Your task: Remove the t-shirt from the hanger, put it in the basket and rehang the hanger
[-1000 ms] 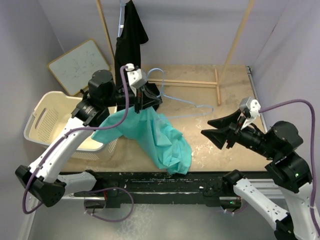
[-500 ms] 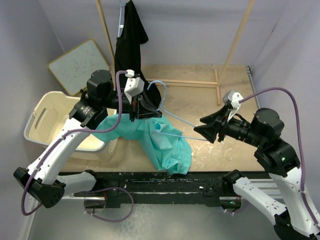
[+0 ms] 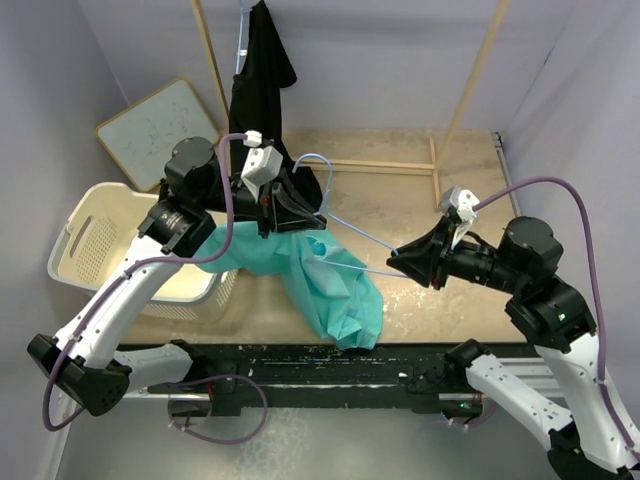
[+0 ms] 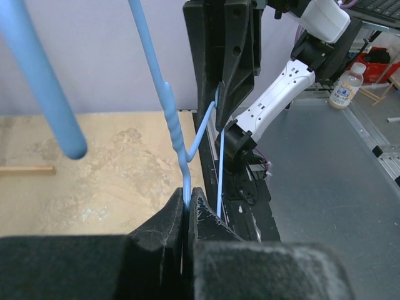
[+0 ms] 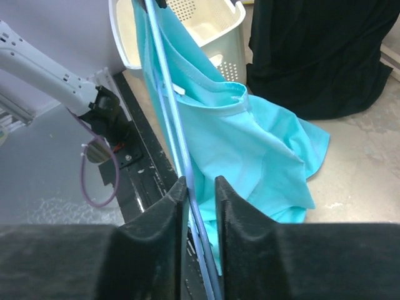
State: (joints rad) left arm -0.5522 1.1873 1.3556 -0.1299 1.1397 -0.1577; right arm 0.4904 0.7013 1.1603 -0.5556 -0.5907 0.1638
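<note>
A light blue wire hanger (image 3: 345, 222) is held above the table, sloping from the left gripper down to the right one. My left gripper (image 3: 312, 215) is shut on its neck, just below the hook; the left wrist view shows the jaws (image 4: 188, 203) pinching the wire (image 4: 174, 125). The teal t-shirt (image 3: 330, 285) droops under the hanger onto the table's front edge. My right gripper (image 3: 398, 262) has the hanger's far end between its fingers. In the right wrist view (image 5: 201, 184) the wires (image 5: 172, 125) lie against one finger, with a gap to the other. The shirt's collar (image 5: 250, 144) sits beside them.
A white laundry basket (image 3: 90, 225) stands at the left under my left arm. A black garment (image 3: 262, 80) hangs on a wooden rack (image 3: 470, 80) at the back. A whiteboard (image 3: 160, 130) leans at the back left. The black base rail (image 3: 330, 355) runs along the near edge.
My right gripper has moved left to the hanger's end and its jaws have narrowed around it. My left gripper has raised and turned the hanger, pulling it partly out of the shirt.
</note>
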